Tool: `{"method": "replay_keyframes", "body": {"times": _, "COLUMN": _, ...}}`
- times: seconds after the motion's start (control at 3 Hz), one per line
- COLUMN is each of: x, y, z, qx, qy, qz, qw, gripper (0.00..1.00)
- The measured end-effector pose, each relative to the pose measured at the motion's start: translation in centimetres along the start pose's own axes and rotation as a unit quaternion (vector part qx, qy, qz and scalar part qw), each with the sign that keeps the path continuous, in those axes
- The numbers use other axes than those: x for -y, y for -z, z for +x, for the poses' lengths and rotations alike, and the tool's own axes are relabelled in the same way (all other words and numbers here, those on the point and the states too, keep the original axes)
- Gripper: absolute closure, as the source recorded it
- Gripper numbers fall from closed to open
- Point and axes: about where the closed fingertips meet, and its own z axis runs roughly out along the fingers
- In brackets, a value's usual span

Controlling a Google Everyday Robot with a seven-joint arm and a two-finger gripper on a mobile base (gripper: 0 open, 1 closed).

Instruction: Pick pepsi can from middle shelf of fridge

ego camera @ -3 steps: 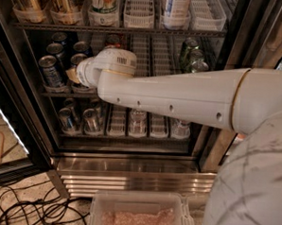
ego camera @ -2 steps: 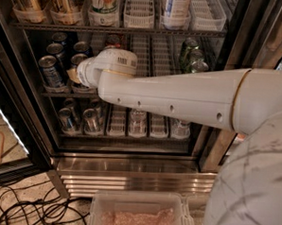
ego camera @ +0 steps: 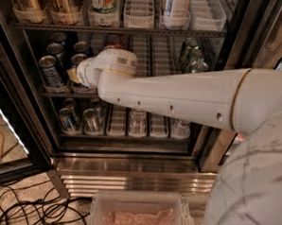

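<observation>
In the fridge (ego camera: 138,173), the gripper (ego camera: 73,76) is over the left end of the middle shelf (ego camera: 151,53), just right of the front pepsi can (ego camera: 52,72). Other cans (ego camera: 191,53) stand at the shelf's right end. Bottles (ego camera: 136,123) stand below the shelf. A bin (ego camera: 139,195) lies lower, before the fridge.

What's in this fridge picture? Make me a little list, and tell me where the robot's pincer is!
Place: fridge, door open
Top shelf: tall bottles
Middle shelf: blue cans on the left, green cans on the right
Front pepsi can: standing upright at the left end
Bottom shelf: clear bottles
Pincer: inside the middle shelf, just right of that pepsi can
Arm: white, reaching in from the right
Floor: black cables
</observation>
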Motion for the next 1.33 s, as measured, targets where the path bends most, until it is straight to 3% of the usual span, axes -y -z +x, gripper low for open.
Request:
{"method": "replay_keyframes", "body": {"times": 0.33, "x": -2.2, "y": 1.3, "z": 0.5, "qx": 0.002, "qy": -0.007, "qz": -0.033, "qw": 0.9994, "gripper": 1.00}}
{"method": "replay_keyframes", "body": {"times": 1.33, "x": -5.6, "y": 1.9, "z": 0.8, "qx": 0.006, "qy": -0.013, "qz": -0.078, "qw": 0.9968, "gripper": 1.00}}
